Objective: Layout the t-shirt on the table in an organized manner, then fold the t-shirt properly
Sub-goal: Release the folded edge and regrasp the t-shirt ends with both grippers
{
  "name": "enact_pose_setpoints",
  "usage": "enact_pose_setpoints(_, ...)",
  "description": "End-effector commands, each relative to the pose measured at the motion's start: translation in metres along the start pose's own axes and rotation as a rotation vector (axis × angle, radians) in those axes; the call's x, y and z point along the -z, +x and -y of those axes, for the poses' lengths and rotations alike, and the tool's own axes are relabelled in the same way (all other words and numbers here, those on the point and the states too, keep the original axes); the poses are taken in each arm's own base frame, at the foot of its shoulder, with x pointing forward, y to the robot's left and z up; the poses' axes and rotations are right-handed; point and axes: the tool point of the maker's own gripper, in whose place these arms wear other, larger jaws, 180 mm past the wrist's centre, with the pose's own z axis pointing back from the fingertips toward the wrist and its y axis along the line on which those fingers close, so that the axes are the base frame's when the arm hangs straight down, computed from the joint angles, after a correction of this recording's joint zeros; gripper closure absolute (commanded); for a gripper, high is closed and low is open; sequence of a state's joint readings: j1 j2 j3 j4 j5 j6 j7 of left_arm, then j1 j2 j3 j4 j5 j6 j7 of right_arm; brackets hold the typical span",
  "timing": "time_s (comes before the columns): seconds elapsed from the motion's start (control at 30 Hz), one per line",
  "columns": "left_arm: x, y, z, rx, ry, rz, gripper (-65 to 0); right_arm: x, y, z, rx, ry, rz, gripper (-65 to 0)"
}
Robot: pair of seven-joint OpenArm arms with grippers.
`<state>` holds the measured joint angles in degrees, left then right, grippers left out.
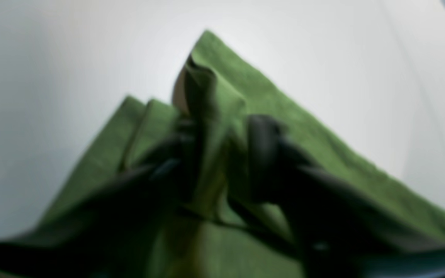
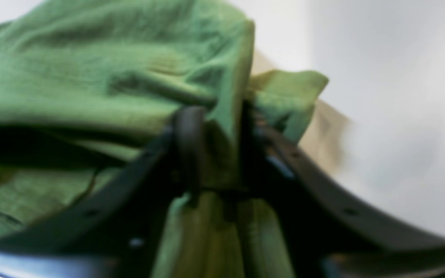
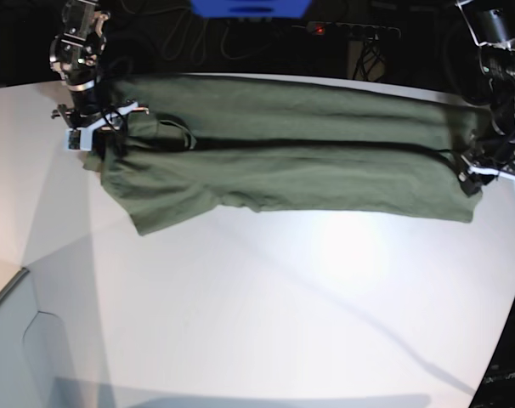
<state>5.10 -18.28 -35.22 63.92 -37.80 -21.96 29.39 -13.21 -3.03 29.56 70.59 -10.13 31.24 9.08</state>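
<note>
- Surroundings: behind the far edge of the table (image 3: pixel 240 314) I see a blue box (image 3: pixel 249 8) and a power strip (image 3: pixel 351 31) with dark cables against a black background; nothing lies between the arms and the cloth.
- The t-shirt (image 3: pixel 283 161) stretches across the far half of the table, folded lengthwise into a long band — one sleeve (image 3: pixel 164 208) spreads toward me near the base view's left end.
- Left gripper (image 1: pixel 222 154): my wrist view shows its dark fingers (image 1: pixel 263 154) slightly open around a raised ridge of green cloth at the band's end, the rest lying flat on white.
- Right gripper (image 2: pixel 214 150): fingers (image 2: pixel 187 143) pinch a bunched fold of the shirt — crumpled cloth fills the view's left side.
</note>
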Motion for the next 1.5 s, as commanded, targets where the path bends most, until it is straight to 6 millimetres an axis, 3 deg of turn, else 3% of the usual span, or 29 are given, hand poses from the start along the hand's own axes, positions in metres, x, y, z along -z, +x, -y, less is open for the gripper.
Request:
enact_pose_setpoints(0.0,-0.006,0.015,-0.003,0.014,-0.005,0.034,-30.2,-0.002,0.022,0.006,-0.014,-0.007,0.071,-25.6)
enact_pose_setpoints(0.1,-0.02,0.03,-0.025,-0.034,0.044,0.092,-40.8,-0.01,0.038,0.009,-0.051,-0.015,0.107,-32.2)
enact_pose_setpoints(0.23,-0.03,0.049,-0.043,-0.062,0.088,0.151,-42.6,-0.014,0.07,0.01,-0.097,-0.026,0.18,-33.8)
enact_pose_setpoints(0.43,-0.021,0.092,-0.024,-0.045,0.045,0.232,-42.6,-0.002,0.107,0.005,-0.105,-0.025,0.258,-34.0)
enact_pose_setpoints(0.53,-0.004,0.103,-0.006,-0.009,0.025,0.225,-42.6,0.013,0.115,0.003,-0.104,-0.024,0.217,-34.0)
enact_pose_setpoints(0.67,0.025,0.099,0.014,0.093,0.035,0.157,-42.6,0.03,0.125,0.003,-0.104,-0.029,0.16,-33.8)
enact_pose_setpoints(0.93,0.069,0.075,0.009,0.081,0.083,0.041,-42.6,0.041,0.134,0.003,-0.102,-0.03,0.125,-33.7)
enact_pose_setpoints(1.23,0.089,0.054,0.005,0.104,0.116,0.01,-42.6,0.054,0.116,0.009,-0.082,-0.02,0.072,-33.6)
enact_pose_setpoints(1.33,0.09,0.045,0.002,0.092,0.118,-0.013,-42.4,0.06,0.12,0.007,-0.073,-0.015,0.075,-33.6)
enact_pose_setpoints(1.4,0.09,0.045,0.002,0.092,0.118,-0.013,-38.6,0.062,0.121,0.008,-0.072,-0.014,0.077,-33.6)
enact_pose_setpoints(1.47,0.09,0.044,0.003,0.091,0.117,-0.014,-30.2,0.063,0.123,0.008,-0.073,-0.014,0.081,-33.6)
